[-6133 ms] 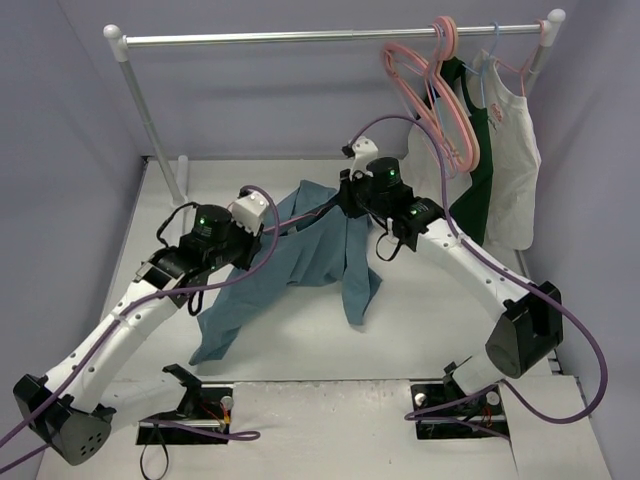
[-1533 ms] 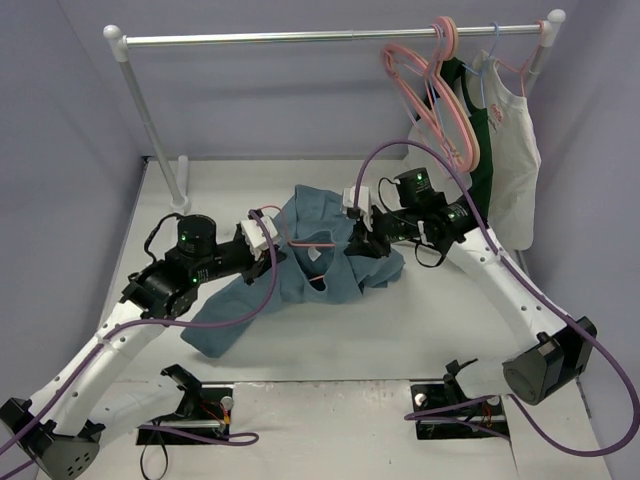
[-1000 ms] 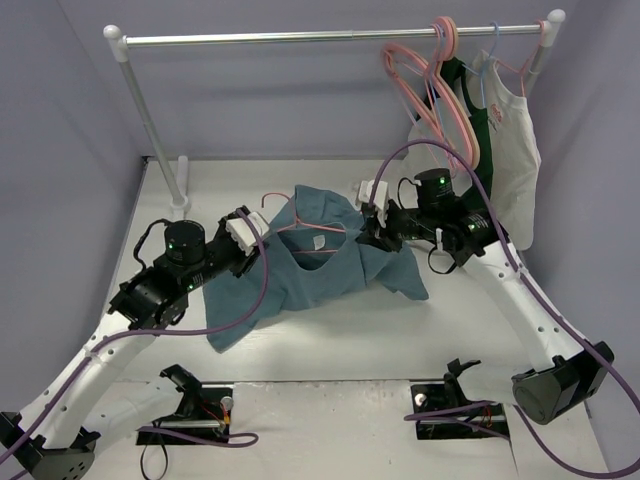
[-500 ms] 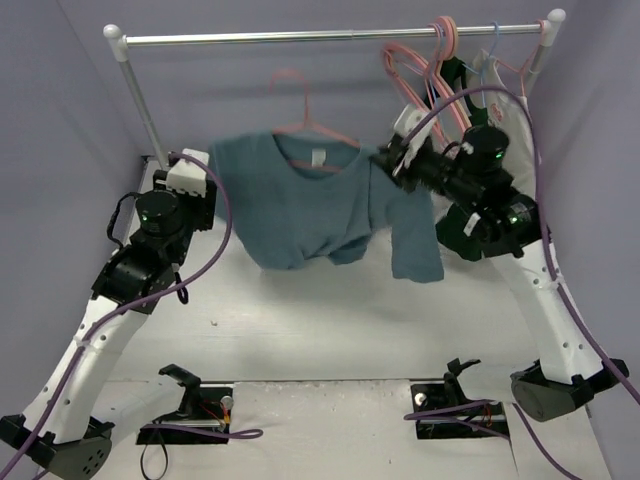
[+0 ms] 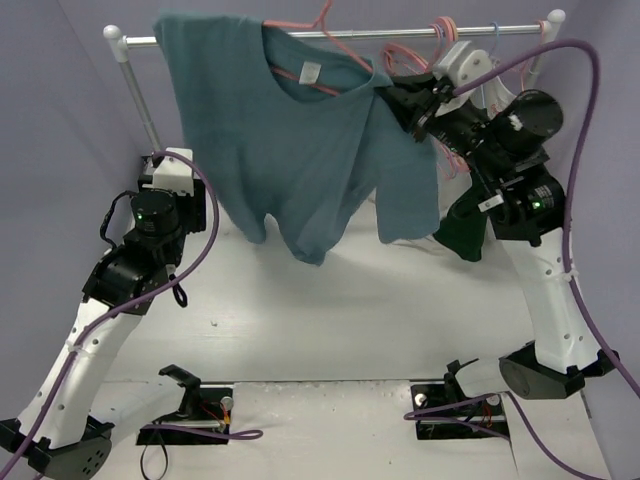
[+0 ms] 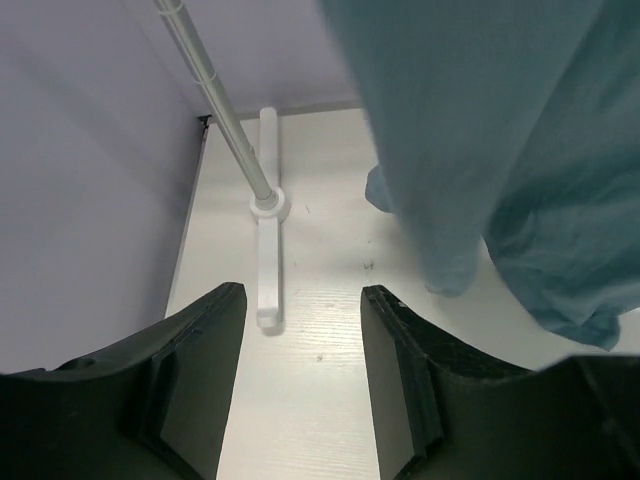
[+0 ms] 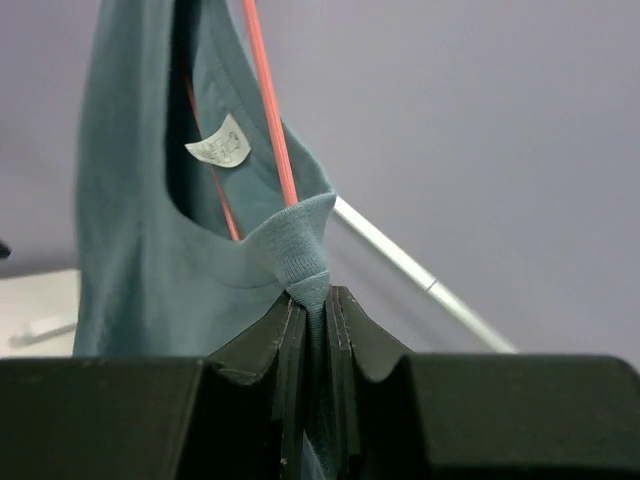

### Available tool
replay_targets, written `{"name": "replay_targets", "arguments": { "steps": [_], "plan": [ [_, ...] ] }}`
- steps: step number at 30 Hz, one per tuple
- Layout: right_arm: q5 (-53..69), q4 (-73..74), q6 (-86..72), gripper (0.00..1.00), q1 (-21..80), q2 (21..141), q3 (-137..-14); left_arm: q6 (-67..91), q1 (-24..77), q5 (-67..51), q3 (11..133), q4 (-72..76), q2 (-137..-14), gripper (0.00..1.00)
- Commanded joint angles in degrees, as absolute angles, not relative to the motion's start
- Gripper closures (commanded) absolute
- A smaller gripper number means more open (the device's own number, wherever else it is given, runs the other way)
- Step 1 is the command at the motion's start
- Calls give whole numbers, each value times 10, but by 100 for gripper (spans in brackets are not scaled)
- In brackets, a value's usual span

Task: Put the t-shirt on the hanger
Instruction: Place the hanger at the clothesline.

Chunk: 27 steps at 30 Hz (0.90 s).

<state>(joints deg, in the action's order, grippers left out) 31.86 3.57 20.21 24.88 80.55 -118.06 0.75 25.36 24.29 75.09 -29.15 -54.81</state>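
Note:
The teal t-shirt [image 5: 300,140] hangs high in front of the rail, draped over a pink hanger [image 5: 322,30] whose hook rises by the rail; whether the hook rests on the rail I cannot tell. My right gripper [image 5: 398,100] is up at the shirt's right shoulder. In the right wrist view it [image 7: 312,300] is shut on a fold of the neckline, with the hanger wire [image 7: 270,120] and white label [image 7: 220,145] just beyond. My left gripper [image 5: 180,185] is raised by the left post, open [image 6: 300,300], with only table between its fingers and the t-shirt [image 6: 480,150] hanging to its right.
The rail [image 5: 400,33] carries several spare pink hangers [image 5: 442,30] and a pale blue hanger [image 5: 493,40] at the right end. A dark green garment [image 5: 462,235] hangs behind my right arm. The rack's left post [image 6: 215,100] and its white foot [image 6: 268,220] stand ahead of my left gripper.
The right gripper has lifted the t-shirt on its hanger from the table up to the rail. The left gripper has opened, let go of the shirt and risen a little at the left.

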Motion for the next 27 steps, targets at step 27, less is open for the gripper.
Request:
{"name": "replay_targets", "arguments": {
  "steps": [27],
  "plan": [
    [-45,-12,103,100,249,842,-1077,130,217,245,696,-359,-558,22]
  ]
}}
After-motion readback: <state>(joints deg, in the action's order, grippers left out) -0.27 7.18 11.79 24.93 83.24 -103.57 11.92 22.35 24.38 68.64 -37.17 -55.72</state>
